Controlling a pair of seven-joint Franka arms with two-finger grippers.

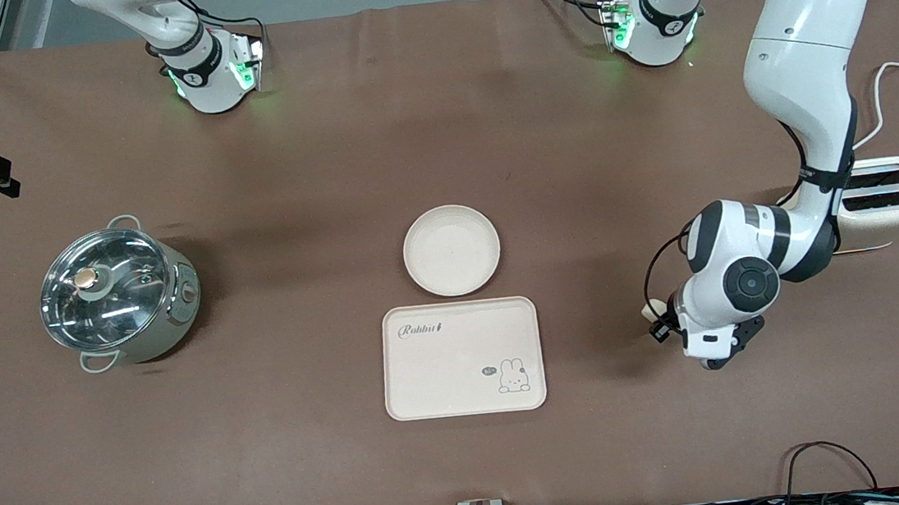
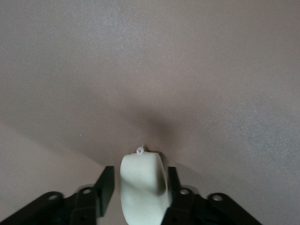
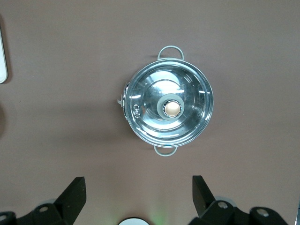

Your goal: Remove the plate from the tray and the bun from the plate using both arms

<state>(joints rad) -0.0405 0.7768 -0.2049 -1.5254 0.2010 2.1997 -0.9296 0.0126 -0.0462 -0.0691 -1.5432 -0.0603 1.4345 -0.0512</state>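
The round cream plate (image 1: 452, 250) sits bare on the table, just farther from the front camera than the cream "Rabbit" tray (image 1: 462, 358), which has nothing on it. My left gripper (image 1: 659, 326) is low at the table, beside the tray toward the left arm's end. In the left wrist view the pale bun (image 2: 142, 187) stands between its fingers (image 2: 107, 185), its end on the table; one finger lies against it and the other shows a thin gap. My right gripper (image 3: 139, 187) is open and empty, high over the pot, and shows at the left edge of the front view.
A steel pot with a glass lid (image 1: 119, 292) stands toward the right arm's end and shows in the right wrist view (image 3: 166, 108). A cream toaster (image 1: 893, 193) stands at the left arm's end, under the left arm's elbow.
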